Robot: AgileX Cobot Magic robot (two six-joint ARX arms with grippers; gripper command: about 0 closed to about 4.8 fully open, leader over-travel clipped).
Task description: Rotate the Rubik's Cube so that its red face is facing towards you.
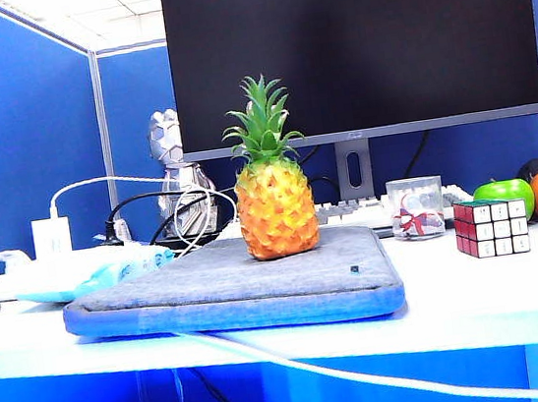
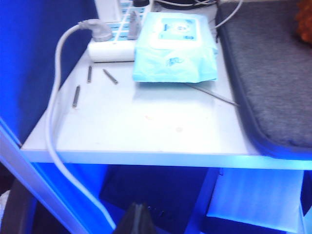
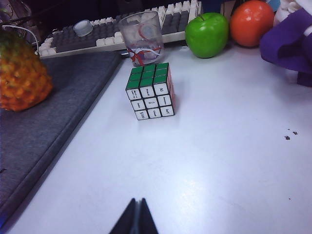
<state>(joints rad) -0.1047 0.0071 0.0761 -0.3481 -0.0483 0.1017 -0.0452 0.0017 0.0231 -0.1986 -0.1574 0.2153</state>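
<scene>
**Both claws shut and empty, one cube waiting on the bench**

Nearest to me are my two claws. My left claw point(image 2: 138, 219) hangs off the front edge of the bench point(image 2: 161, 126), its jaws pressed together with nothing between them. My right claw point(image 3: 137, 218) is above the bench top, likewise closed tight and empty, with the Rubik's Cube point(image 3: 150, 90) well ahead of it.

I count one cube. It sits on the white bench just beside the grey pad point(image 3: 44, 126), white side toward me, green on top. The red face point(image 3: 170, 87) shows only as a thin sliver from my right wrist; the exterior view shows it more fully on the cube's left side.

Beyond the cube stand one clear cup point(image 3: 141, 38), one green apple point(image 3: 206, 34) and one orange fruit point(image 3: 251, 22). One pineapple point(image 1: 272, 186) stands on the pad.

My left wrist and the exterior view show the one wipes pack; only my left wrist shows the three small metal rods point(image 2: 76, 95). Only the exterior view shows the monitor point(image 1: 352, 41).
</scene>
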